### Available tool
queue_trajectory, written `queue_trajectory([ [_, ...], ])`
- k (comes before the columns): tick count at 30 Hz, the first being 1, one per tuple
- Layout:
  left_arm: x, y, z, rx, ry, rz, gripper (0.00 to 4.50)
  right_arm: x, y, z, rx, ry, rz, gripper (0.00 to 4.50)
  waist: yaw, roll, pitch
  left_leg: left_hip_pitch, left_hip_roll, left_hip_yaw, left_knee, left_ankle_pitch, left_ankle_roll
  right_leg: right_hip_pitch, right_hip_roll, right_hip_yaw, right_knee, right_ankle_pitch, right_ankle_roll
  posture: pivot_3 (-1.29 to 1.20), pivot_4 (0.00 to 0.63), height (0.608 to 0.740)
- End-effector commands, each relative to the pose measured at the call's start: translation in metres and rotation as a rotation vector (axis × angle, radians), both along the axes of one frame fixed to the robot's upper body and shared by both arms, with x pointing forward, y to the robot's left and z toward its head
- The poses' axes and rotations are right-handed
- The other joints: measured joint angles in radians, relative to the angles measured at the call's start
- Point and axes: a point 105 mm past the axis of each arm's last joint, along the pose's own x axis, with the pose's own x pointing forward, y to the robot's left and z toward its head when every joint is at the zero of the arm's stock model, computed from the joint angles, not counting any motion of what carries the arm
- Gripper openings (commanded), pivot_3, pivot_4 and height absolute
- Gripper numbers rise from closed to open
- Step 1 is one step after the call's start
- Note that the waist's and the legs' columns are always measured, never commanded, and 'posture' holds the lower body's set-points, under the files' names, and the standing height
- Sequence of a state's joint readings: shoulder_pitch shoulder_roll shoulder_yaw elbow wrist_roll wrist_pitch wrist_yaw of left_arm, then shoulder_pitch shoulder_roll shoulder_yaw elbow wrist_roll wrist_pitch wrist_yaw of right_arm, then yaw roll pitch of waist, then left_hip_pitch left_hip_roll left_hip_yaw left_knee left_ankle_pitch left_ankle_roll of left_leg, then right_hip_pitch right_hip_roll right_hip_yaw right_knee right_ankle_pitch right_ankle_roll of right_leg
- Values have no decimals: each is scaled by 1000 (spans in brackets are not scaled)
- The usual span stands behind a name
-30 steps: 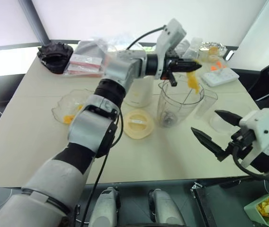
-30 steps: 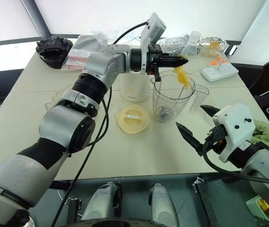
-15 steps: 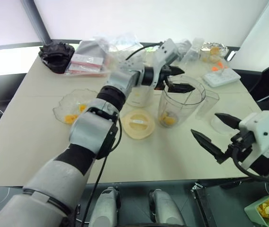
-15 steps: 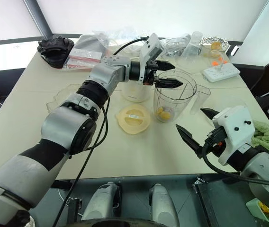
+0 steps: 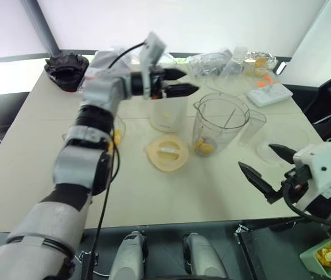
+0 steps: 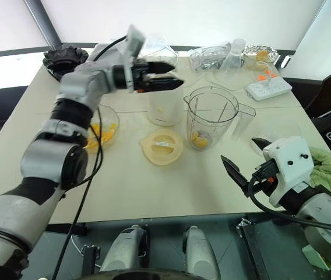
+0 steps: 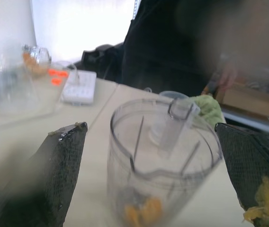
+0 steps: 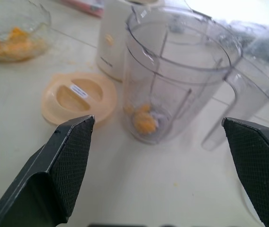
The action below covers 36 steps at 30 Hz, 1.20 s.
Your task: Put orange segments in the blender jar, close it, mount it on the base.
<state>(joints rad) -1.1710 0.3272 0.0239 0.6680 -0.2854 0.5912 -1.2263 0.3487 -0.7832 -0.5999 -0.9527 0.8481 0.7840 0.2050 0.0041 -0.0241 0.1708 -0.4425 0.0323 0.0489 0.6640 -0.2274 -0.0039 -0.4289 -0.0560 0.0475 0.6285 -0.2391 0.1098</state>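
From my head, the blender jar (image 5: 219,126) stands upright on the tabletop (image 5: 31,169), tall and clear, with its handle (image 5: 253,127) on the side toward my right arm and no lid on. A few glossy orange segments (image 5: 205,147) lie at its bottom beside the metal blade. The cream base (image 5: 168,112) stands just behind and to the left of the jar, and the flat cream lid (image 5: 166,153) lies on the tabletop in front of the base. More yellow-orange pieces sit in a ruffled glass dish (image 6: 104,132) farther left. My left claw (image 5: 180,82) hangs in the air above the base, its fingers spread apart and holding nothing. My right claw (image 5: 268,168) hovers near the front right edge of the tabletop, jaws wide and empty.

Through my left wrist, the jar (image 7: 165,158) stands between my two parted fingers (image 7: 63,165), orange pieces showing at its bottom, and a scrap of yellow pulp (image 7: 261,201) clings to one finger.

Through my right wrist, the jar (image 8: 179,71) shows ribbed clear walls with the segments (image 8: 144,120) resting against the blade, the lid (image 8: 80,97) and base (image 8: 113,42) beside it, between my widely parted fingers (image 8: 61,163).
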Motion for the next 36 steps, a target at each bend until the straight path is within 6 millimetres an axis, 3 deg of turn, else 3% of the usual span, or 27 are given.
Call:
queue_trajectory([
  [1, -25, 7, 4, 14, -34, -42, 4483, 4, -21, 0, 6, -38, -80, 4500, 8, 0, 0, 0, 0, 0, 1, 0, 0, 0, 0, 0, 1, 0, 0, 0, 150, 740],
  [9, -61, 34, -53, 103, 16, 19, 4483, 12, -68, -23, 51, -10, -270, 4500, 7, 1, -1, 2, 0, 0, 2, 0, 0, 2, -1, 1, 2, 0, 0, 0, 150, 740],
  [17, -90, 23, -95, 135, 57, -21, 4483, 31, -129, -40, 124, -5, -508, 4500, 5, 3, -2, 5, 0, 1, 2, 0, 0, 3, -2, 1, 2, 0, -1, 0, 150, 740],
  [28, -92, 14, -100, 119, 30, -5, 4483, 59, -174, -75, 87, 103, -687, 4500, -2, 4, -2, 5, -1, 3, 2, 0, 0, 3, -1, 2, 2, 0, -1, 0, 150, 740],
  [36, -91, 16, -100, 132, 18, 16, 4483, 74, -181, -80, 118, 82, -733, 4500, -18, 5, -3, 5, -1, 3, 2, 0, 0, 3, 0, 2, 2, 1, 0, 0, 150, 740],
])
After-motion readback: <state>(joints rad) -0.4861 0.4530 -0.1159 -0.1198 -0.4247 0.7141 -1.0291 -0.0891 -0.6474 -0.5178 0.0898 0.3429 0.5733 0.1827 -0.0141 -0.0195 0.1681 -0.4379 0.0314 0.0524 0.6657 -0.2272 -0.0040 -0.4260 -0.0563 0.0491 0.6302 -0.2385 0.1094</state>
